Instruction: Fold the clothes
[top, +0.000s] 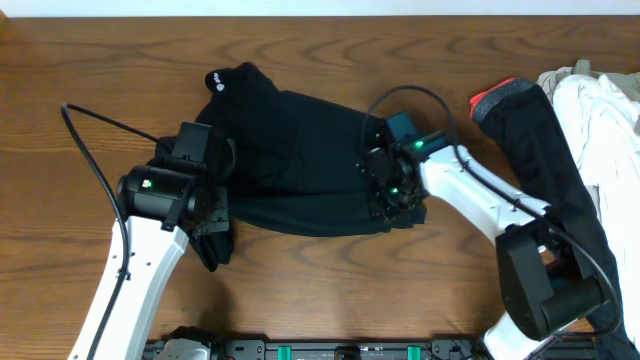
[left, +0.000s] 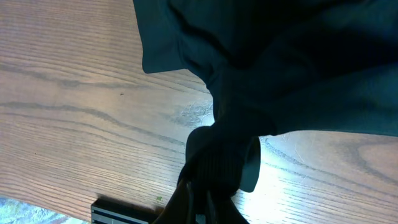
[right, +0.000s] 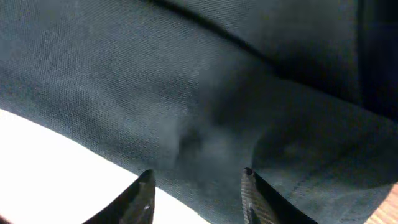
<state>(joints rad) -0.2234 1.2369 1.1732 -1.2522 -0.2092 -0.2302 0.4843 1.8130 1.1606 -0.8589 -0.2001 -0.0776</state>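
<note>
On the table (top: 90, 70), the black T-shirt (top: 300, 170) is spread crumpled. Its left edge is clamped in the left gripper (top: 212, 210); the right gripper (right: 198, 190), fingers parted, is set at the right hem. Both edges should be lifted evenly.

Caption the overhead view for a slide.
Left arm and right arm at a plain black fabric T-shirt on the brown wooden table; a red-edged black garment and white garments piled at right.
</note>
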